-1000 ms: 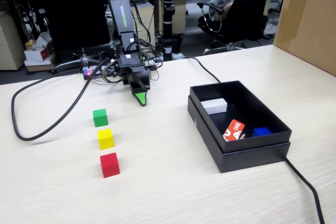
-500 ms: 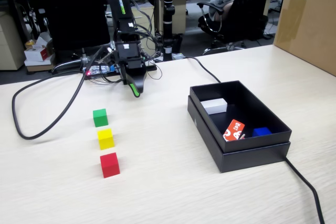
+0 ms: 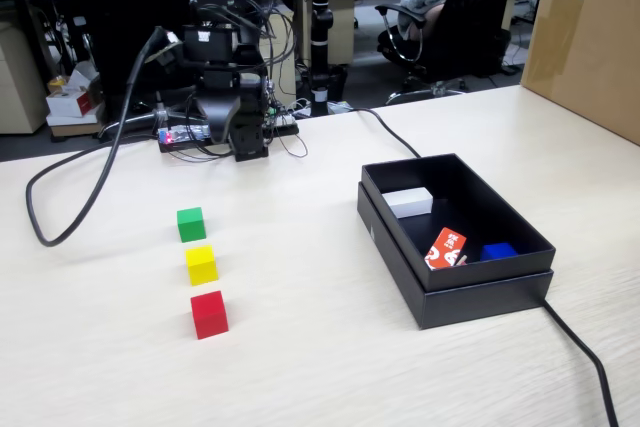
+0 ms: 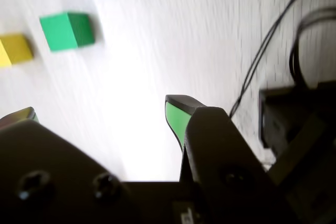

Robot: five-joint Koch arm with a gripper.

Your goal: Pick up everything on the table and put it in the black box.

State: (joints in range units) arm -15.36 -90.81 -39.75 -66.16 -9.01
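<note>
Three cubes stand in a row on the pale wood table: green, yellow and red. The black box sits to their right in the fixed view. My gripper hangs at the back of the table, well behind the green cube and touching nothing. In the wrist view the gripper is open, its green-padded tips wide apart over bare table. The green cube and part of the yellow cube lie ahead at the upper left. The red cube is out of the wrist view.
Inside the box lie a white block, a red-orange packet and a blue thing. A black cable loops on the left; another runs off the front right. A brown carton stands far right.
The arm has folded back and up toward its base and turned a little left. The gripper tip has lifted off the table. The cubes and box have not moved.
</note>
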